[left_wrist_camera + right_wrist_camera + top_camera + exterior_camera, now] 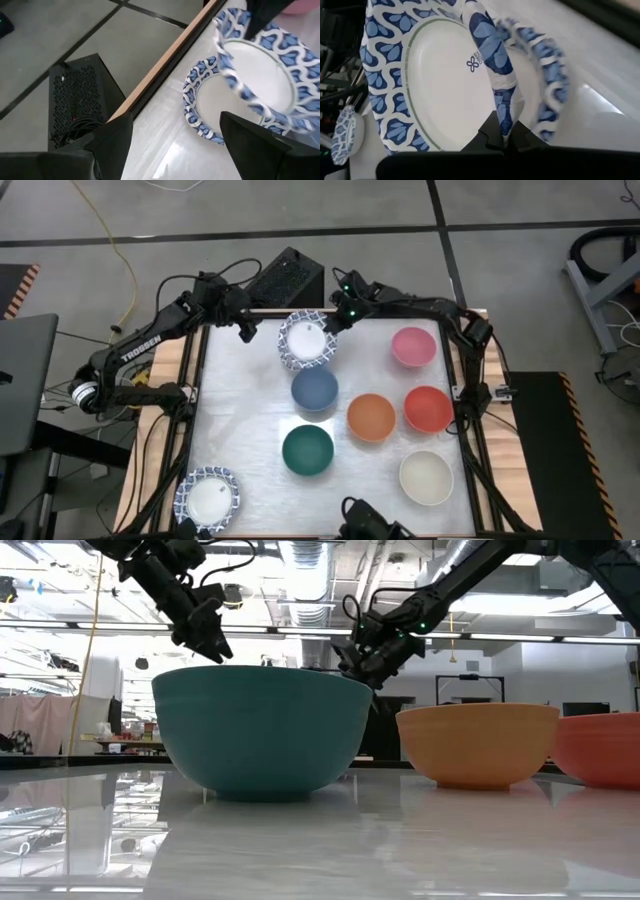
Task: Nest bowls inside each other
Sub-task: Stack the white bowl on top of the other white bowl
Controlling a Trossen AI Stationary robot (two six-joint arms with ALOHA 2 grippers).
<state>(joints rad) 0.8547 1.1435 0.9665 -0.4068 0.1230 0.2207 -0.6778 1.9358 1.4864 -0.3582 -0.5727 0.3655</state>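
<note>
Two white bowls with blue patterned rims are at the table's far middle. One (207,102) rests on its base on the table. The other (265,65) stands tilted over it, with my right gripper (335,320) shut on its rim. My left gripper (245,330) is open just left of these two bowls, and nothing is between its fingers (112,145). A third patterned bowl (208,498) sits at the near left corner. Blue (314,388), green (307,450), orange (371,417), red (428,409), pink (413,346) and cream (426,477) bowls stand singly on the table. My right gripper pinches the tilted bowl's patterned rim (506,117) between its two fingers. It comes from the table's far right, slanting down. The bowl hangs slightly tilted over the lower bowl (547,85). Whether its low edge touches that bowl, I cannot tell.
A black box (285,278) lies just beyond the far edge. The table's wooden rim (165,60) runs close behind the two bowls. Bare tabletop (240,420) lies left of the blue and green bowls. In the low view the green bowl (262,730) hides the patterned ones.
</note>
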